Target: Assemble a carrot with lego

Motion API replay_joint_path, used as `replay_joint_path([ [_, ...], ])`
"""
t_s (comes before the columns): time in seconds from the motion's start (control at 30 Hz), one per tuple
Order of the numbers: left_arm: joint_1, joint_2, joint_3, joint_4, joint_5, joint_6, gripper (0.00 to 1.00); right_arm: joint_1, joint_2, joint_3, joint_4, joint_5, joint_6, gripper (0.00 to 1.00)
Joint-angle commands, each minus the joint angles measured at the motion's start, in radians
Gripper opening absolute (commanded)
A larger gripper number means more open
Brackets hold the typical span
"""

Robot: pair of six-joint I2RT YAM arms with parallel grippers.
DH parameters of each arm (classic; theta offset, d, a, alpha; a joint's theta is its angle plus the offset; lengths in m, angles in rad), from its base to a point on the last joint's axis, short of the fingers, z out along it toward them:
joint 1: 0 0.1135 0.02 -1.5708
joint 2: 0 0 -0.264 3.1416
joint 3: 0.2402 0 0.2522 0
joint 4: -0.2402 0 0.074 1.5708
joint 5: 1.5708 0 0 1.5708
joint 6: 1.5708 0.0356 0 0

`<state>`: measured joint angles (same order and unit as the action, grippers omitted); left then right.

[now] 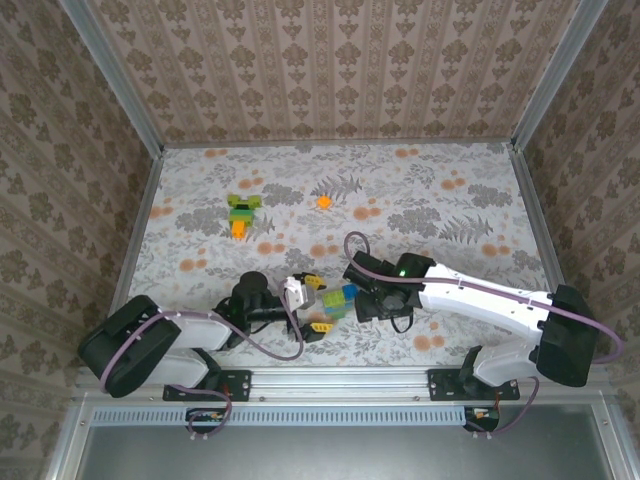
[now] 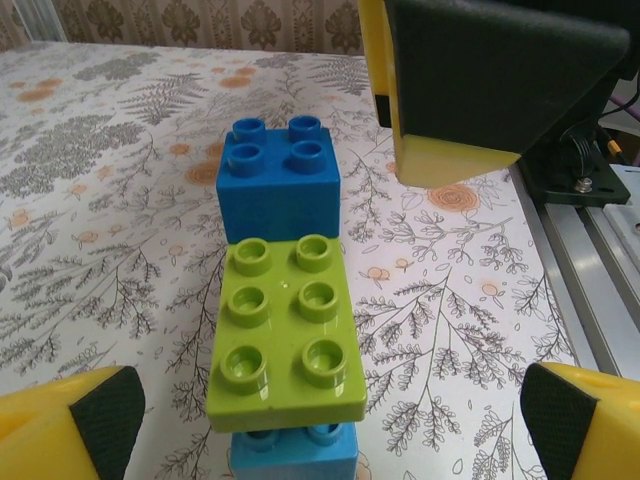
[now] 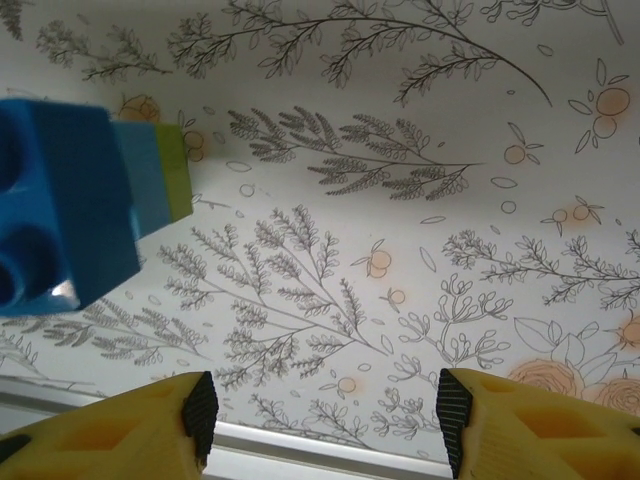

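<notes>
Floral tablecloth (image 1: 450, 190), damask wallpaper (image 1: 330, 60); left end effector (image 2: 328, 418) released around lego stack (image 2: 280, 185); right end effector (image 3: 325, 415) released, empty.

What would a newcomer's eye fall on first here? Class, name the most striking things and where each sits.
First, the blue and lime brick stack, standing near the front edge of the table between the open left gripper and the open right gripper. Farther back on the left lies the carrot, green on top with an orange tip, and a lone orange brick lies to its right.
</notes>
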<state>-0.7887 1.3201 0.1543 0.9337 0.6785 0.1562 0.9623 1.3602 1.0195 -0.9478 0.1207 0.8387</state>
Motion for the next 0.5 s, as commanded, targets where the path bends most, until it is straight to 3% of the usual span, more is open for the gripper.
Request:
replay_joint_path([
  [0.0, -0.001, -0.006, -0.026, -0.006, -0.019, -0.040, 1.00, -0.032, 0.002, -0.033, 0.031, 0.004, -0.019, 0.62],
  [0.47, -0.032, -0.093, -0.093, -0.012, -0.208, -0.082, 1.00, -0.084, 0.023, -0.046, 0.099, -0.014, -0.071, 0.62],
])
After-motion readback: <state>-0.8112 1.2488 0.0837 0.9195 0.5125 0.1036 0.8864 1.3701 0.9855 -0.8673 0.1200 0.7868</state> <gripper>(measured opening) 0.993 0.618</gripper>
